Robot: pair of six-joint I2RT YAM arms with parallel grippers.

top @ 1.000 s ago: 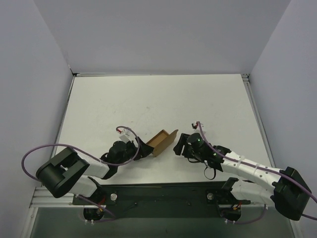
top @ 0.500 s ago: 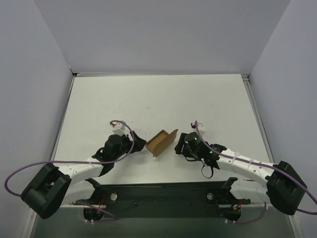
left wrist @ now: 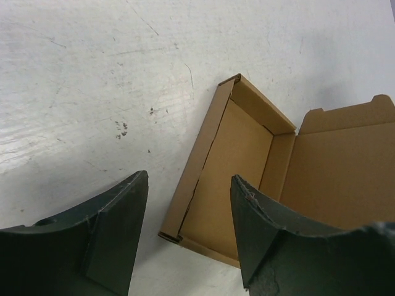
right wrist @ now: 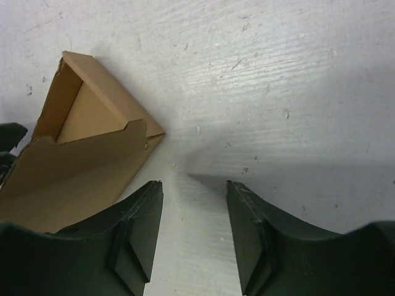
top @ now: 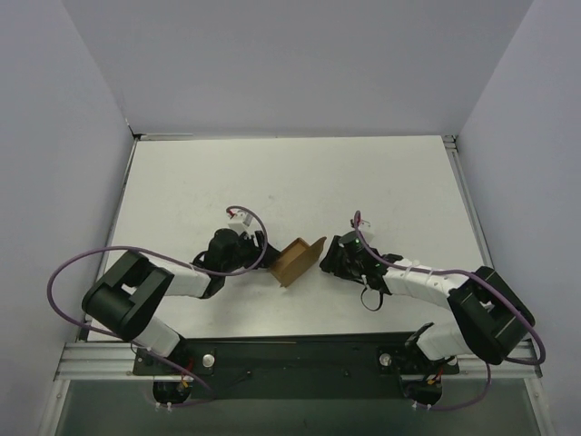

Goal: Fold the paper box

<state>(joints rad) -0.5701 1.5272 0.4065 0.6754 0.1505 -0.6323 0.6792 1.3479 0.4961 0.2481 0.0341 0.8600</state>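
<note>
The paper box [top: 300, 261] sits lid-up between the left gripper [left wrist: 189, 185] and right gripper [right wrist: 193, 185]. Both jaws gape, holding nothing.

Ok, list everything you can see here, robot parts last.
paper box: one, brown, on the table between the two hands, lid flap standing open
table: one, white and scuffed, middle of view
walls: three, pale grey, around the table
mounting rail: one, black, near edge
cables: purple, looping off each arm
arms: two, white and black, both reaching toward the box
left hand: one, dark fingers, open, at the box's left side
right hand: one, dark fingers, open, beside the raised flap
</note>
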